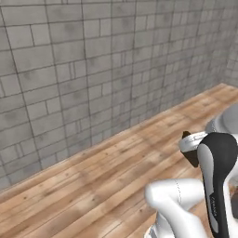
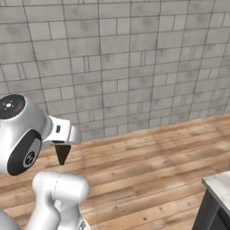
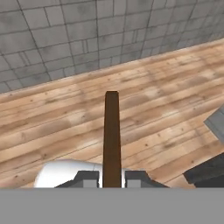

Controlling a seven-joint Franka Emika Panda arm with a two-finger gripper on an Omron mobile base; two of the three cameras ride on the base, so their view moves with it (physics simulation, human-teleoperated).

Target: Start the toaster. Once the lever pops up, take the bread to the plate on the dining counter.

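In the hand view the bread (image 3: 112,131) shows edge-on as a thin brown strip that stands up between my two dark fingertips. My gripper (image 3: 112,177) is shut on its lower end. The slice hangs in the air over a wooden plank floor, pointing toward a grey brick wall. From the base cameras the gripper (image 1: 189,157) (image 2: 62,153) shows as a small dark tip under the white hand, held close to the arm's upper joints. The toaster and the plate are out of view.
A grey brick wall (image 2: 117,67) fills the background, with wooden plank floor (image 1: 93,186) in front of it. A pale counter corner (image 2: 218,183) over a dark base stands at the lower right; I cannot tell whether it is the dining counter.
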